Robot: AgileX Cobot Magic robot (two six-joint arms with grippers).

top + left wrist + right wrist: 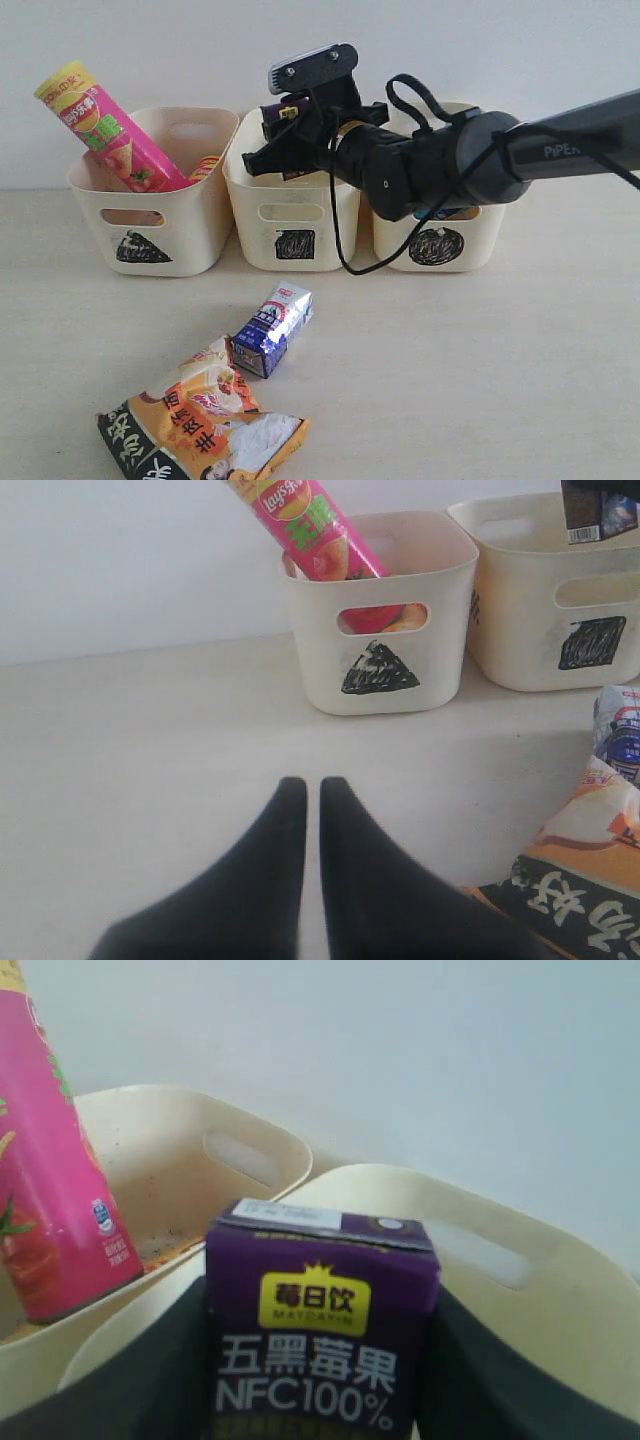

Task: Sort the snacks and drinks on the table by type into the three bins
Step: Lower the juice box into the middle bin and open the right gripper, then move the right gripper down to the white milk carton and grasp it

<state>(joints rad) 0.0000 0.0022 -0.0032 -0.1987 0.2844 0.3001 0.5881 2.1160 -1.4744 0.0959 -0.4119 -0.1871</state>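
Far left, left gripper [312, 825]: held well above the table [150, 740], fingers [260, 880] pressed almost together with only a thin slit between, pinches nothing. Stays out of frame in the exterior view.

Triangle bin [200, 235]: stands leftmost in the row of three against the wall [150, 50]. Holds the pink tube [105, 130], tilted to the left, yellow lid up and well above the rim. Holds also the yellow-orange tube [205, 167], low behind the pink one, only its end peeking over the rim.

Front of the table, orange-black-white bag [200, 425]: lies flat and crumpled at the near edge. Just beside its upper corner, touching or nearly so, slim blue, white and silver carton [273, 328]: lies on its side, well apart from the bins.

Square bin [245, 235]: sits in the middle of the row. Above its opening, right gripper [285, 140]: reaches across from the right, fingers [120, 1380] clamped on both sides of the dark purple carton [320, 1310], label towards the wrist camera, carried in the air rather than resting in the bin.

Circle bin [485, 235]: stands rightmost, just beside the square bin, largely hidden behind the arm [560, 135]. Cannot tell its contents.
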